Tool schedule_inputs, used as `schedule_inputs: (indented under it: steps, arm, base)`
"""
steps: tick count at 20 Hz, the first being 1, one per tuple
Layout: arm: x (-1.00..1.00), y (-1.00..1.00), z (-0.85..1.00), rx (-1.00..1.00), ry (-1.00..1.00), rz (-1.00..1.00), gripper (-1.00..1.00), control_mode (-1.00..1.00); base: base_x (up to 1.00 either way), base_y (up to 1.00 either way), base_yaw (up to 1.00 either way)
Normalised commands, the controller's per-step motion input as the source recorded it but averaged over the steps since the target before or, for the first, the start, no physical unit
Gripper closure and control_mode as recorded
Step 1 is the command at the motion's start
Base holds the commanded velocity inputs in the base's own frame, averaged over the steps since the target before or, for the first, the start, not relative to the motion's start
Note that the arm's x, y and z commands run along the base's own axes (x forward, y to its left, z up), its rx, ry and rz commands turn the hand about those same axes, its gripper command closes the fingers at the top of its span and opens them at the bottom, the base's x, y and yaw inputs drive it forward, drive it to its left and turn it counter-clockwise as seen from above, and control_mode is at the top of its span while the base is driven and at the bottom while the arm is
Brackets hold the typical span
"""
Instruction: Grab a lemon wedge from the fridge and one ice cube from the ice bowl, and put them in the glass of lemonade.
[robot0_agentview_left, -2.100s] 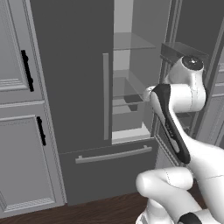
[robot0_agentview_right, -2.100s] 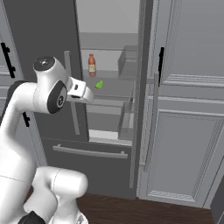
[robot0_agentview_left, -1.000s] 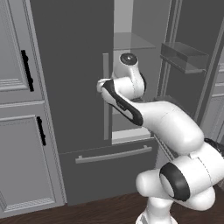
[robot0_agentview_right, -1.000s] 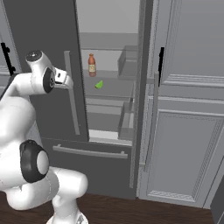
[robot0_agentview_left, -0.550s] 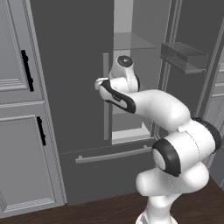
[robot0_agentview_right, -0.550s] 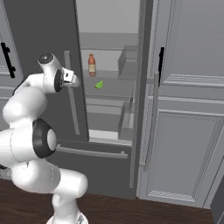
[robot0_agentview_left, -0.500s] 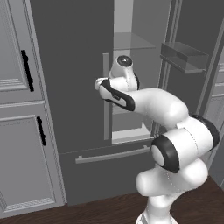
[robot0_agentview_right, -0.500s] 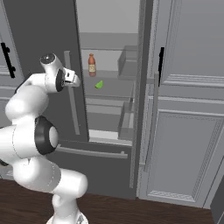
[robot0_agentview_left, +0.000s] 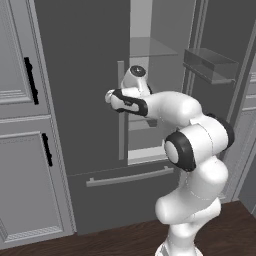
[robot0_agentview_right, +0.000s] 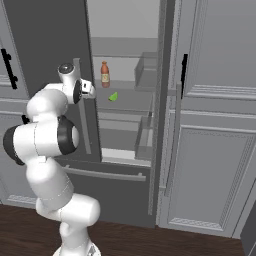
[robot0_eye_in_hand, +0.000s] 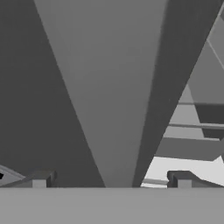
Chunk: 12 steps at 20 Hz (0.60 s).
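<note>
the lemon wedge (robot0_agentview_right: 113, 96) is a tiny green sliver lying on a glass shelf inside the open fridge (robot0_agentview_right: 127, 107), just right of an orange bottle (robot0_agentview_right: 105, 74). the gripper (robot0_eye_in_hand: 111, 178), jaws wide apart and empty, faces the door's long handle (robot0_agentview_left: 120, 110). grey panelled cabinets (robot0_agentview_left: 25, 150) flank the fridge above a dark wood floor (robot0_agentview_right: 150, 242).

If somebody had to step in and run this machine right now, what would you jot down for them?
Tool: open, holding nothing, up close to the left fridge door's handle.
Fridge: right door swung open, left door shut.
Lemon wedge: lying on a shelf inside, next to an orange bottle.
Done: fridge partly opened.
Left: probably open the left door, pick up the wedge, fetch an ice cube, drop both into the lemonade. Bowl and glass are elsewhere.
</note>
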Motion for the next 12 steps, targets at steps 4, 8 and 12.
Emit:
schedule_inputs:
  steps: [4, 8, 12]
  arm:
    - [0.47, 0.16, -0.07, 0.0, 0.0, 0.01, -1.0, -1.0]
    - [0.44, 0.09, -0.25, 0.0, 0.0, 0.0, -1.0, -1.0]
    - [0.13, 0.06, -0.31, 0.0, -0.09, 0.0, -1.0, -1.0]
  base:
    - [0.0, 0.0, 0.0]
    - [0.0, 0.0, 0.0]
    - [0.0, 0.0, 0.0]
